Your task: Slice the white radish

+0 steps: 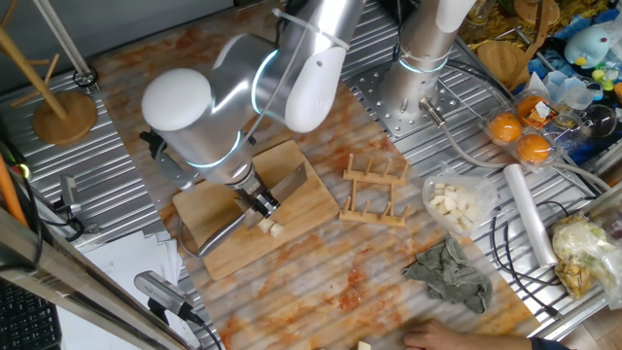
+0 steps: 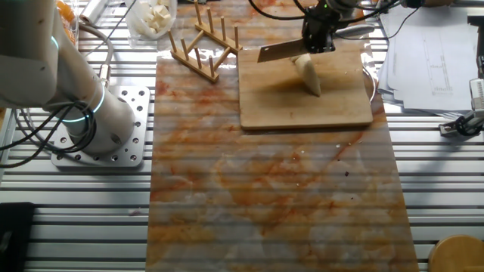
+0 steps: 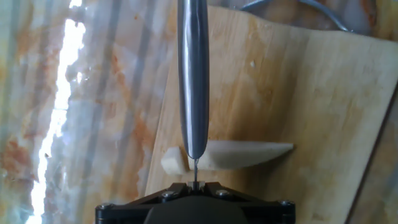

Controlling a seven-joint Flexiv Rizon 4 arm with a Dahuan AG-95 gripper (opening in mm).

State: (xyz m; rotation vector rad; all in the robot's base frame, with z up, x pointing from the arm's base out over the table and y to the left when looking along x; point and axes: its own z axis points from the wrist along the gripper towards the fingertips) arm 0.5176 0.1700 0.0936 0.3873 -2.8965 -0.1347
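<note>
Hand view shows what matters most for this cut, so we work down from the worktop (image 2: pixel 265 196), with its stained orange mat, to the wooden cutting board (image 2: pixel 302 106) lying on it. On that board rests the white radish (image 3: pixel 249 154), one small piece (image 3: pixel 174 160) already parted at its blunt end. Our hand (image 2: pixel 318 34) is pinching the knife (image 3: pixel 193 81), blade edge-down across the radish beside that gap. We judge the stroke should drop straight, blade square to the strip, pressed fully to the wood.
</note>
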